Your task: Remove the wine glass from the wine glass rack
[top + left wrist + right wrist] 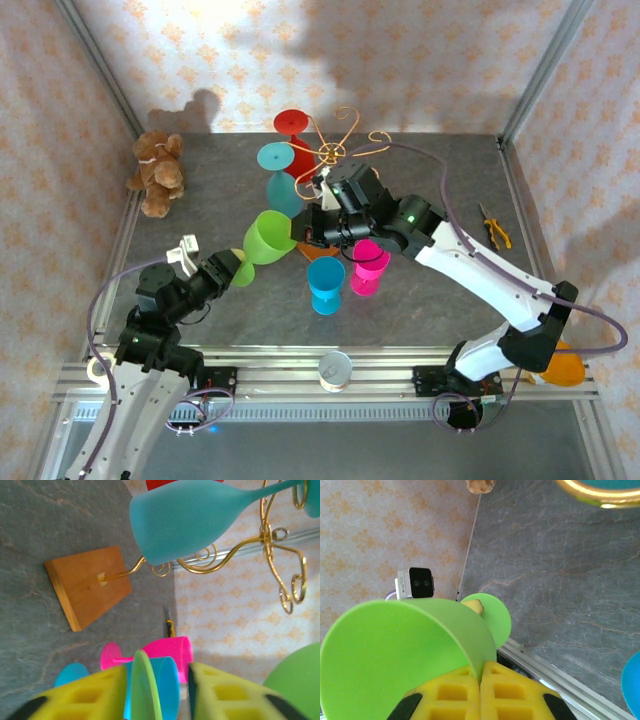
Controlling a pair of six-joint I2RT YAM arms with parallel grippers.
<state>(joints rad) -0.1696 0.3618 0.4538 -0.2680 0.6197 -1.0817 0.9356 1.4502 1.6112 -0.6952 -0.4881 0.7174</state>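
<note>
The gold wire wine glass rack (331,151) stands at the back centre, and its wooden base (87,585) and curled arms (272,545) show in the left wrist view. A teal glass (190,517) and a red glass (293,124) hang from it. A green wine glass (268,240) lies sideways in the air off the rack. My right gripper (481,672) is shut on its rim. My left gripper (157,672) is open with the green foot disc (145,690) between its fingers, a gap showing on one side.
A blue glass (326,283) and a pink glass (369,265) stand upright on the table under the right arm. A teddy bear (157,172) sits at the back left, pliers (495,228) lie at the right edge, and an orange glass (563,368) sits near the right base.
</note>
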